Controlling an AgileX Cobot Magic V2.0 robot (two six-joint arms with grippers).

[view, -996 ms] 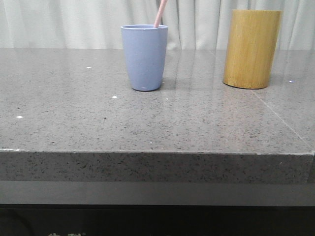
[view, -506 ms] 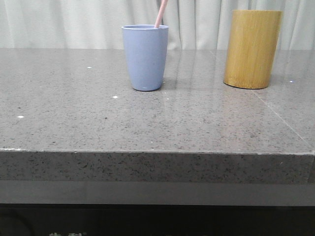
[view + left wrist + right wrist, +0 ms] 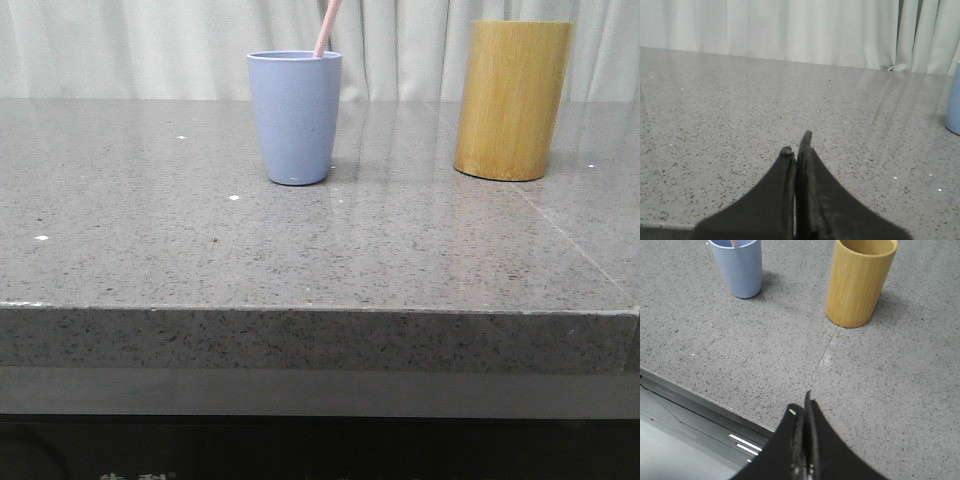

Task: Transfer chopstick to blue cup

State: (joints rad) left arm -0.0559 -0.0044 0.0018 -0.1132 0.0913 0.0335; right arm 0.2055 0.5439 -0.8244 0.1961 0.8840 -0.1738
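The blue cup (image 3: 294,117) stands upright on the grey stone table, left of centre. A pale pink chopstick (image 3: 327,27) sticks up out of it, leaning right. The cup also shows in the right wrist view (image 3: 737,267) with a pink tip (image 3: 734,243) inside, and as a blue sliver in the left wrist view (image 3: 954,100). My left gripper (image 3: 796,145) is shut and empty, low over the bare table, well away from the cup. My right gripper (image 3: 803,407) is shut and empty, above the table's front edge. Neither gripper shows in the front view.
A taller yellow-brown bamboo cylinder (image 3: 512,99) stands right of the blue cup; its open top looks empty in the right wrist view (image 3: 859,280). The table's front edge (image 3: 320,312) runs across the front view. White curtains hang behind.
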